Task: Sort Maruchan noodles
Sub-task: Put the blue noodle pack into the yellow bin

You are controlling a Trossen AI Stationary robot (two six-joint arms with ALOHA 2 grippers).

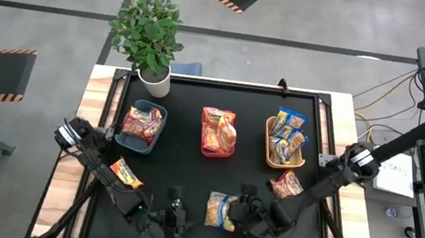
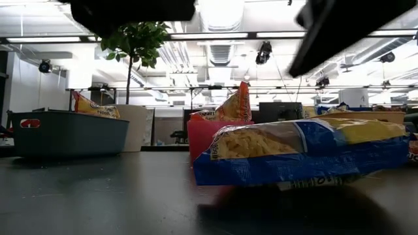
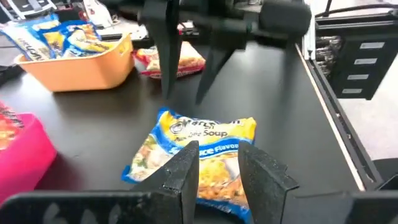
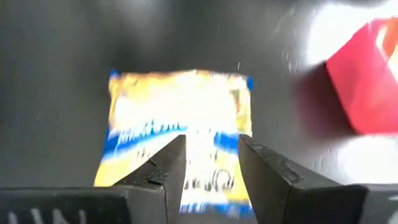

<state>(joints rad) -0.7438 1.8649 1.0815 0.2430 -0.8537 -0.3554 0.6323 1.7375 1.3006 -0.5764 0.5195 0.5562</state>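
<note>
On the black table mat (image 1: 182,164), front centre: one blue-and-yellow Maruchan packet (image 1: 221,210), lying flat, printed face up, just in front of the red bin (image 1: 219,132); it fills the low view's foreground (image 2: 307,156).

Right gripper (image 1: 245,212): just right of that packet, hanging above it; in its wrist view the two dark fingers (image 4: 165,165) stand apart over the packet (image 4: 180,124), jaws open, nothing between them; whether the tips touch the wrapper cannot be told.

Left gripper (image 1: 177,212): just left of the same packet, low over the mat; fingers (image 3: 183,174) parted with a narrow gap, holding nothing; packet (image 3: 199,152) directly ahead of them, right arm's fingers beyond it.

Red bin: middle of the mat, behind the blue-and-yellow packet; holds orange packets (image 1: 218,128) standing on edge, one poking above the rim (image 2: 236,103).

Teal bin (image 1: 145,127): left of the red bin, near the potted plant (image 1: 149,38); holds orange packets (image 1: 142,123).

Tan bin (image 1: 284,142): right of the red bin; holds blue-and-yellow packets (image 1: 287,132), stacked and tilted.

Loose orange packet (image 1: 126,173): on the mat in front of the teal bin, beside the left arm.

Loose red-pink packet (image 1: 286,185): on the mat just in front of the tan bin, partly under the right arm.
</note>
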